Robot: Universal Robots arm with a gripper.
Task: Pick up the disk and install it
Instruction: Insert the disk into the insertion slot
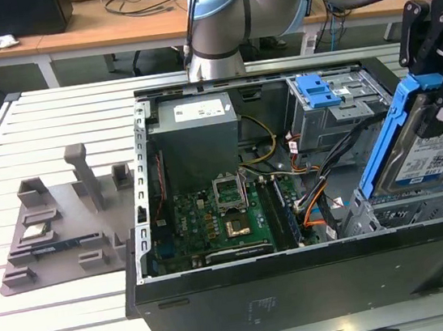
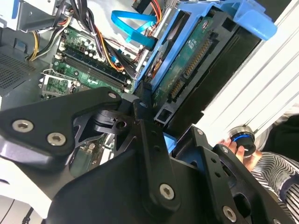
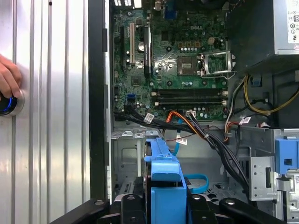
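Standing by the slatted metal table (image 1: 78,315), I see on the exterior view's left a grey moulded fixture tray (image 1: 67,235) with a small chip (image 1: 34,232) resting in it. Beside it lies the open computer case (image 1: 303,285), its green motherboard (image 1: 212,220) facing up with the empty processor socket (image 1: 231,189) near the middle. Behind the board sits the grey power supply box (image 1: 197,136), and behind that rises the robot arm's base (image 1: 216,31). Further right, a blue latch piece (image 1: 318,89) rests on the drive cage (image 1: 337,113), and orange and black cables (image 1: 323,193) cross the case floor. At the exterior view's right, the black gripper (image 1: 440,92) grasps the disk (image 1: 420,156) by its blue frame, fingers clenched on it. The disk stands tilted on edge above the case's lower drive bay (image 1: 407,210), label facing outward. In the first wrist view, a person's hand (image 3: 7,79) rests on a round blue-lit button (image 3: 8,102) on the table.
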